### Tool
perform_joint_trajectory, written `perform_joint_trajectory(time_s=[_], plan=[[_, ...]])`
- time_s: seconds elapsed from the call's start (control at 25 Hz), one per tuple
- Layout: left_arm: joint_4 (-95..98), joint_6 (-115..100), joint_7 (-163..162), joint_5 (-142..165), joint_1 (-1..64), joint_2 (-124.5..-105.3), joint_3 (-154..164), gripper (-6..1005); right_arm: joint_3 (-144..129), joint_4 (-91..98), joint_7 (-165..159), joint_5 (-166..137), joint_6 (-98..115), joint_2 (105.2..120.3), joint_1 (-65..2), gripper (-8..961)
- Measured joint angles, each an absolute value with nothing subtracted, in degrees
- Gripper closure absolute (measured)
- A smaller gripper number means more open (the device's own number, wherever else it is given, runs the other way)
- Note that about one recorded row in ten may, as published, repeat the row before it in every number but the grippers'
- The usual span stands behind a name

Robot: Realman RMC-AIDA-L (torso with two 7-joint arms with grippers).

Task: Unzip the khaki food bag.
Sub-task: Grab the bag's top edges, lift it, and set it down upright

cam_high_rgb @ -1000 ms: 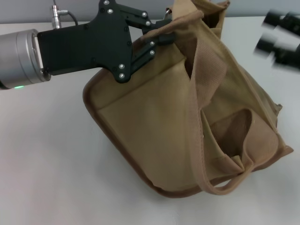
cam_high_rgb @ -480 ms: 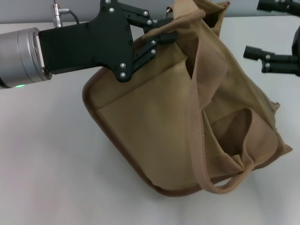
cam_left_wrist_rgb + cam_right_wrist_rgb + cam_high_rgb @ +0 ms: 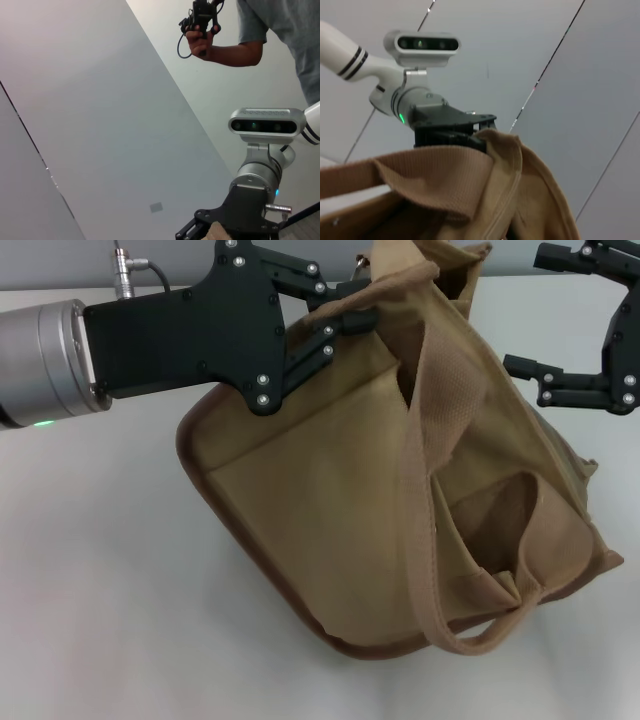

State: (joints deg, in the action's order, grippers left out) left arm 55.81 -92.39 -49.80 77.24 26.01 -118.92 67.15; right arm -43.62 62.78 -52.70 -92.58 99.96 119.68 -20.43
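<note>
1. Canvas, soft and floppy: the khaki bag [image 3: 420,480] slumps tilted on the white table [image 3: 100,570].
2. Left gripper [image 3: 345,315] pinches its upper edge.
3. Right gripper [image 3: 575,325] hovers beside it, jaws spread.
4. Probably light; take the zipper pull, which I cannot see.

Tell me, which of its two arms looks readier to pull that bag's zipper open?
Probably the right: its end effector hangs open and free beside the khaki food bag, while the left end effector is shut on the bag's top edge.

zipper pull perhaps hidden behind left pincer [image 3: 345,302]
</note>
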Motion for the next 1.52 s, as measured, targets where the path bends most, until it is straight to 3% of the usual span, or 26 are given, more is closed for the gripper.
perform_joint_trajectory(time_s=[0.88, 1.08, 1.52], plan=[[55.81, -92.37, -50.32, 76.7, 26.17, -118.94, 67.67, 906, -57.93, 56.4, -36.31, -82.14, 88.36, 119.88, -18.83, 118], [55.81, -92.34, -50.36, 76.69, 26.2, -118.92, 67.68, 906, -60.32, 55.8, -33.18, -82.09, 87.94, 119.88, -18.13, 297], [55.81, -92.28, -50.36, 76.61, 26.38, -118.91, 67.68, 906, -65.13, 53.76, -23.73, -77.22, 87.88, 119.88, -16.04, 593]])
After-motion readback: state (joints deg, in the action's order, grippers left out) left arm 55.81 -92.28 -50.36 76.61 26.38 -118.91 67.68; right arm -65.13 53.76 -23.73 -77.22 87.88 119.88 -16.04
